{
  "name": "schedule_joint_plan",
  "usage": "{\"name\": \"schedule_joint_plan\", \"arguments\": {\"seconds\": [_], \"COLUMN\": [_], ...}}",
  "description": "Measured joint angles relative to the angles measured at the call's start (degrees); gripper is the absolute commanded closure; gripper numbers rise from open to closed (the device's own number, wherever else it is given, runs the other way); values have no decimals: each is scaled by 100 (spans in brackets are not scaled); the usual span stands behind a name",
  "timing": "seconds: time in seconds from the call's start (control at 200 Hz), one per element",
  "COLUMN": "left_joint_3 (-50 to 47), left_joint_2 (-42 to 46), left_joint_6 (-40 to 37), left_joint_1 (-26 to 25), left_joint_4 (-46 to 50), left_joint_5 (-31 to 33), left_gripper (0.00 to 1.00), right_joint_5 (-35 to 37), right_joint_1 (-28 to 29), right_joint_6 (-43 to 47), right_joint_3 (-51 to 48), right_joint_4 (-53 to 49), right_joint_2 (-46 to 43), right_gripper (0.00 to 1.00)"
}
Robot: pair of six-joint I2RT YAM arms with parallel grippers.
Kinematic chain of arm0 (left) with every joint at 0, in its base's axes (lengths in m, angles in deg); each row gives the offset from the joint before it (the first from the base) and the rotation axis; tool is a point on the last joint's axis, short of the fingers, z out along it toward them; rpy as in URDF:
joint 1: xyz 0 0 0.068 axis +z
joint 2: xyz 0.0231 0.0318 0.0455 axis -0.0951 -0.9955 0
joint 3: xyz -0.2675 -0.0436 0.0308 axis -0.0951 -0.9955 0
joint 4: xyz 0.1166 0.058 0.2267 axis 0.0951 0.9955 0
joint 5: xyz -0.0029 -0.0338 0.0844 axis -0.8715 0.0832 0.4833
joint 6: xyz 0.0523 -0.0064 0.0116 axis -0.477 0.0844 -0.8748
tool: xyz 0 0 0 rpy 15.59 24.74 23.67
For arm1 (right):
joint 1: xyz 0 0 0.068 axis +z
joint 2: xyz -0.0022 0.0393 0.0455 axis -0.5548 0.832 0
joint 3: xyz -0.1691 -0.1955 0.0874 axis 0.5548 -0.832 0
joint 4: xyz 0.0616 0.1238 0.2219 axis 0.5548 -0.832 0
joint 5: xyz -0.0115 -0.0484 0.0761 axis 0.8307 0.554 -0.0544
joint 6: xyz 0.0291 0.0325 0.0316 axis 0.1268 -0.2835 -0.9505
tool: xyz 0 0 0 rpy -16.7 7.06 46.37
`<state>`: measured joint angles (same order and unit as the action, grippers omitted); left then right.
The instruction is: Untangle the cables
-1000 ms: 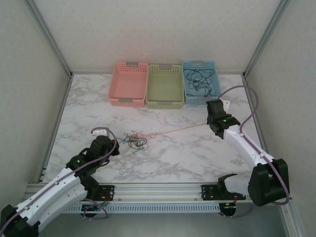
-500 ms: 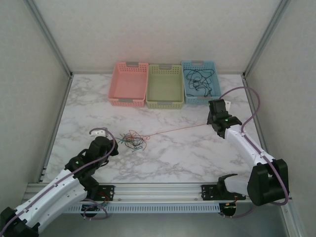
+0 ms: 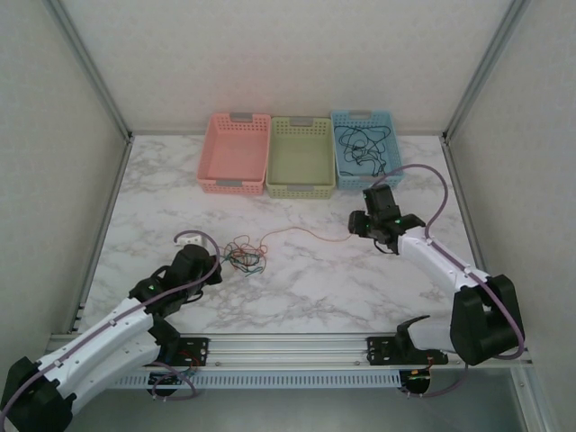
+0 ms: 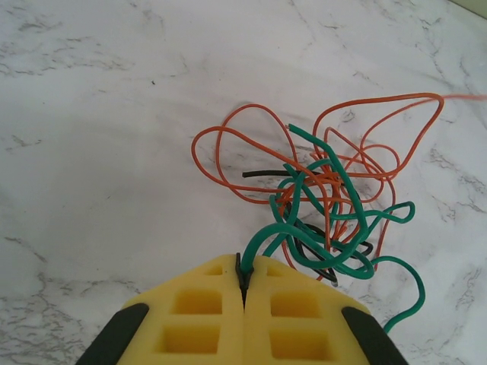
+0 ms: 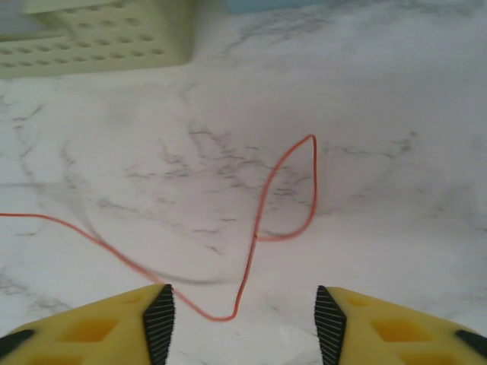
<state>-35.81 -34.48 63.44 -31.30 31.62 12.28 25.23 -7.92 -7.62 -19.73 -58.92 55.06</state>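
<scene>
Right gripper's [image 5: 240,304] let go (jaws apart), and the orange wire [image 5: 256,236] has gone slack. We'd keep the left gripper [image 4: 244,277], seemingly clamped on the green wire [image 4: 268,232], steady and regrab orange nearer the cables [image 3: 245,255].

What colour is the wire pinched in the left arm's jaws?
Green wire, best in left wrist view.

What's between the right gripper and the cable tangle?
A slack orange wire, snaking over the marble from the tangle toward the right gripper; top view.

Marble table [image 3: 315,283], pink basket [image 3: 236,153], green basket [image 3: 301,157] and blue basket [image 3: 364,135] in a far row, dark wires [image 3: 362,146] in the blue one, tangled cables [image 3: 243,255] near left beside the left gripper [image 3: 216,267], orange strand [image 3: 290,230] running right to the right gripper [image 3: 357,223]
</scene>
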Motion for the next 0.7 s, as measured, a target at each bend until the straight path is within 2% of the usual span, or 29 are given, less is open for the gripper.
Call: {"name": "schedule_joint_plan", "arguments": {"seconds": [0.185,0.32,0.496,0.696], "left_joint_3": [0,2,2,7], "left_joint_2": [-72,-177,-210,-210], "left_joint_6": [-13,-20,-57,-98], "left_joint_1": [11,11,11,11], "left_joint_4": [-42,-98,-127,-127], "left_joint_5": [-72,-81,-85,-87], "left_gripper": [100,100,100,100], "right_joint_5": [-494,-1086,-1746,-2153], "right_joint_1": [334,793,1508,1987], "right_joint_6": [94,-28,-402,-828], "right_joint_3": [13,243,492,1150], "right_joint_4": [509,789,1222,1438], "right_joint_2": [-496,-260,741,2291], "right_gripper": [43,49,62,67]}}
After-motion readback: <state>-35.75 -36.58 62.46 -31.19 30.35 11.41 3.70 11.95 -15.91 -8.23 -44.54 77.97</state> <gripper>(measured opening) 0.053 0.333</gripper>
